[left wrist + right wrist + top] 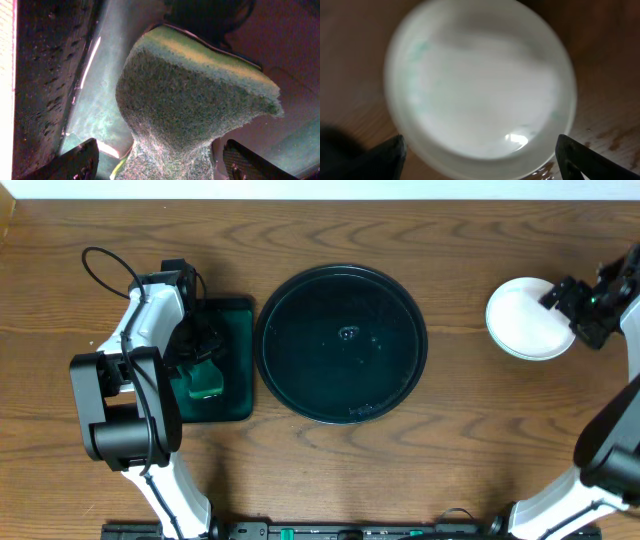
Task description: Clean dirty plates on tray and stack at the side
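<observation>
A: Left end effector?
B: Over green rectangular tray, sponge between fingers. Clamped or loose, cannot tell. Likely parking sponge there.
A: Right end effector?
B: Spread wide above plates, gripping nothing.
A: Plates where?
B: On bench, well right of tray. None on tray. Looks stacked aside, nearly done. Count hidden.

A robotics lab bench: a wood-grain table bearing two robot arms, a black tray between left claw and right claw.
</observation>
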Robot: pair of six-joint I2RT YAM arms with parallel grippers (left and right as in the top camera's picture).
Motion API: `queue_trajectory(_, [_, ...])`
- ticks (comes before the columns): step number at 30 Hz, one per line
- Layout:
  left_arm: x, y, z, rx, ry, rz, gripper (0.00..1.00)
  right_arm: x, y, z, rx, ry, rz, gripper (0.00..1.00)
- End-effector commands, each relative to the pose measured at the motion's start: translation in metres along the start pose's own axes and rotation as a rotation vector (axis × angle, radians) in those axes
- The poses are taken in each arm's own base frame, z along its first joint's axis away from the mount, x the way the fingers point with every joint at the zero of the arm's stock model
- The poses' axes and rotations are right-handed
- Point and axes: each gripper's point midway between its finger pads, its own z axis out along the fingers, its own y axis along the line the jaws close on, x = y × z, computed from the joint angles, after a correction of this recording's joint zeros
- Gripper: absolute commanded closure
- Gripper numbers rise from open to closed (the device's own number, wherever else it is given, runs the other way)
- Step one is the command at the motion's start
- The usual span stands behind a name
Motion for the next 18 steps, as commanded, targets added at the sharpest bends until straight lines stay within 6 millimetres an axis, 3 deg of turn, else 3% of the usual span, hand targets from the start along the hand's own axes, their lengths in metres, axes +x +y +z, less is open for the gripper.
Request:
queue_trajectory(1, [0.001,0.004,0.003,-0.013,0.007,-0.002,0.20,-0.006,0.066,-0.072,-0.114,-0.146,-0.277,0.10])
queue_trajectory(7, [0.001,0.004,0.003,-0.013,0.007,-0.002,0.20,0.036,0.117,-0.140,-0.144,-0.223,-0.519,0.12])
queue_trajectory(9, [0.001,0.004,0.003,-0.013,0.008,-0.002,0.20,0.059,0.134,-0.163,-0.173,-0.234,-0.615,0.11])
queue_trajectory(10, [0.001,0.004,0.003,-0.013,0.007,-0.002,0.20,0.080,0.146,-0.180,-0.199,-0.238,-0.682,0.01])
queue_trajectory(11, [0.001,0.004,0.003,-0.013,0.007,-0.002,0.20,0.094,0.152,-0.190,-0.218,-0.239,-0.714,0.01])
queue_trajectory(14, [0.001,0.004,0.003,-0.013,0.007,-0.002,0.20,0.134,0.165,-0.221,-0.274,-0.240,-0.787,0.01])
queue_trajectory(18, [0.001,0.004,0.003,-0.013,0.007,-0.002,0.20,0.166,0.169,-0.258,-0.327,-0.282,-0.766,0.01])
